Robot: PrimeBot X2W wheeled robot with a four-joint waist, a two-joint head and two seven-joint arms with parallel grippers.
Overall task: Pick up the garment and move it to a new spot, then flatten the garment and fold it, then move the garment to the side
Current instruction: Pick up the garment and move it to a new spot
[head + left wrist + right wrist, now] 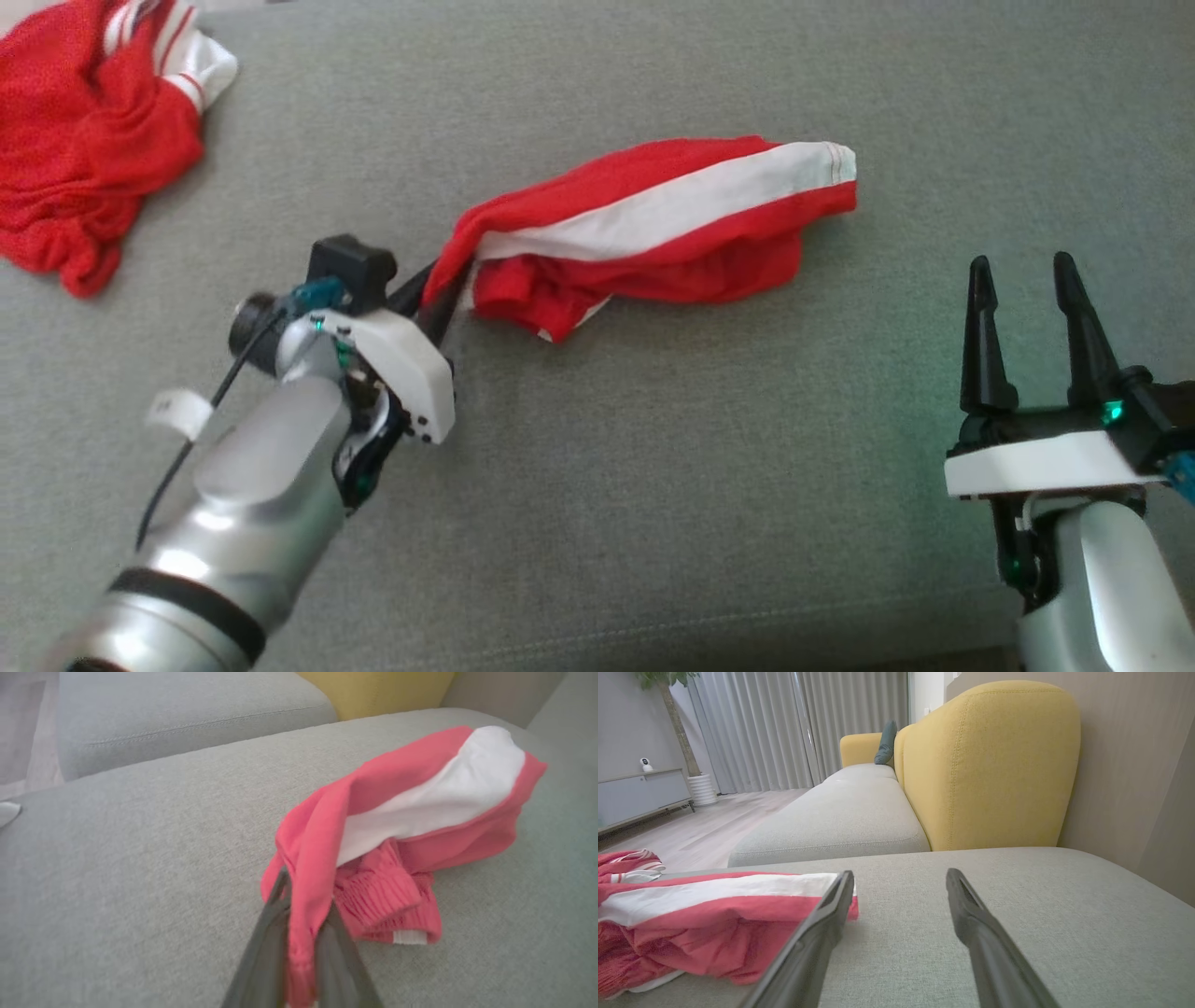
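A red garment (653,233) with a broad white stripe lies bunched on the grey sofa seat (653,467). My left gripper (446,280) is shut on its left end, the cloth pinched between the dark fingers (261,952). The left wrist view shows the garment (397,826) trailing away from the grip, its ribbed waistband folded under. My right gripper (1022,271) stands open to the right of the garment, apart from it, with nothing between its fingers. In the right wrist view the garment (705,919) lies left of the open fingers (966,914).
A second red and white garment (84,131) is heaped at the far left of the seat. A yellow backrest (985,765) and another grey cushion (840,821) stand beyond. The seat's front seam (653,635) runs near the bottom of the head view.
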